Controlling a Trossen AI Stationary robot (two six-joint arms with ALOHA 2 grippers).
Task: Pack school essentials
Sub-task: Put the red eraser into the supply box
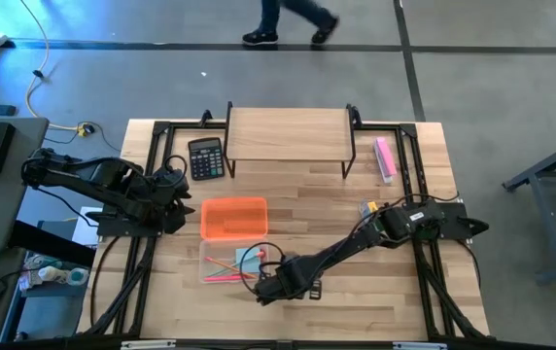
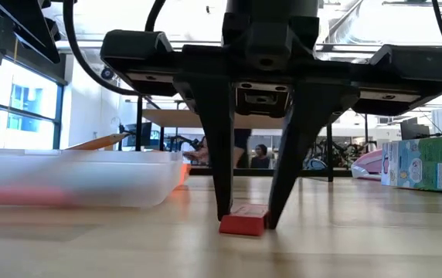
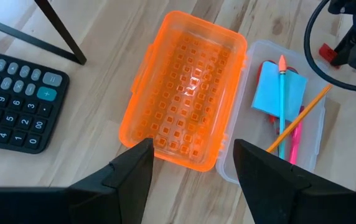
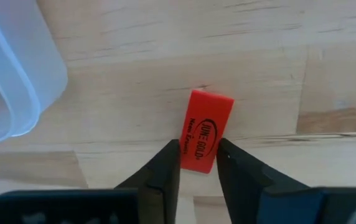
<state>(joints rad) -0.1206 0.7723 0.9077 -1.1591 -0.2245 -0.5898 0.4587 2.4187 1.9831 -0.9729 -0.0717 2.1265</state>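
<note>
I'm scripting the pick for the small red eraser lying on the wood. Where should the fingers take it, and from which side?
Grip the red eraser across its two long edges, coming straight down from above. It lies flat on the table, so only its narrow width fits between the fingers; the right gripper already straddles it that way.

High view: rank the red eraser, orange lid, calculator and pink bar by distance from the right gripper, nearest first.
1. Red eraser, between the right gripper's jaws at the table's near edge.
2. Orange lid, just beyond, centre.
3. Calculator, far left.
4. Pink bar, far right, slightly farther.
</note>
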